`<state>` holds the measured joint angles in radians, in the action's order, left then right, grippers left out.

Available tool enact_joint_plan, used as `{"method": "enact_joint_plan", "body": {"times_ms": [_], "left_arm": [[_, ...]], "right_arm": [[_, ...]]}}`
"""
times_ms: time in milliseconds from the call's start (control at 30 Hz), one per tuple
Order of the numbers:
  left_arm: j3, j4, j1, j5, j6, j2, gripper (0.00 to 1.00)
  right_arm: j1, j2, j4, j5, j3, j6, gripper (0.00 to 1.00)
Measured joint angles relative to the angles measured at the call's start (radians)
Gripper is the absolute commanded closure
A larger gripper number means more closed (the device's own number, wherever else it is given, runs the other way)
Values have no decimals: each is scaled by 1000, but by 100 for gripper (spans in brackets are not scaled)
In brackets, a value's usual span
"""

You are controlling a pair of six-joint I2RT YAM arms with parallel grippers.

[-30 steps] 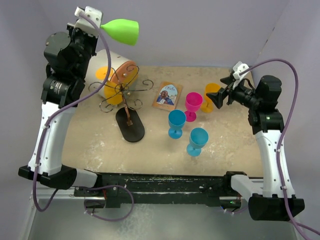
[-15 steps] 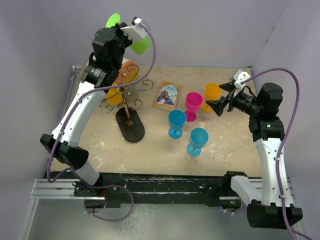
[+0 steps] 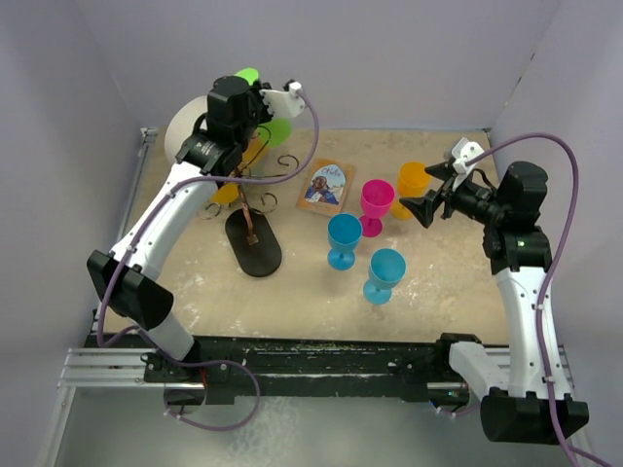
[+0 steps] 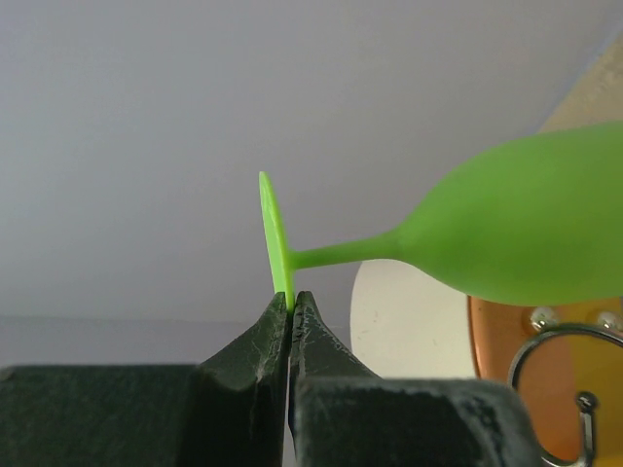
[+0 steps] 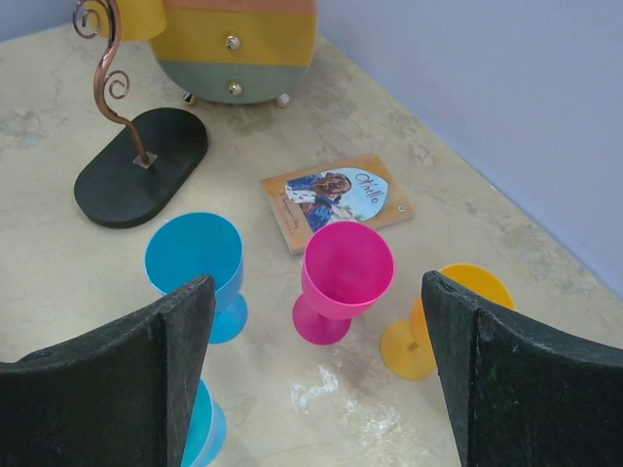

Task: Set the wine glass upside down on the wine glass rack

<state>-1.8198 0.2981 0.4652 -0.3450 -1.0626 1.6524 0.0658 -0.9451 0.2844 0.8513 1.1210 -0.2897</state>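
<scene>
Lower glass [image 4: 526, 233], in closed end effector [image 4: 291, 302]

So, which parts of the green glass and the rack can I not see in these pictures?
Top external: the left arm hides most of the green wine glass and some arms of the wine glass rack.
Left wrist: the right edge cuts off the glass's rim; the left claw covers the foot's lower edge.
Right wrist: the upper edge cuts off the rack's top.
</scene>
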Motion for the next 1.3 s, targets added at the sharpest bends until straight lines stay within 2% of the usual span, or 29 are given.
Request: {"method": "enact_joint_plan", "body": {"times_ms": [333,1300], "left_arm": [[111,43,0,45,-8,-68,100],[116,246,29,2,-29,-122,100]], "right_arm": [[0,-13,-7,-1,-11,-3,10],[0,-15,-28,-4,-23,-4,10]]}}
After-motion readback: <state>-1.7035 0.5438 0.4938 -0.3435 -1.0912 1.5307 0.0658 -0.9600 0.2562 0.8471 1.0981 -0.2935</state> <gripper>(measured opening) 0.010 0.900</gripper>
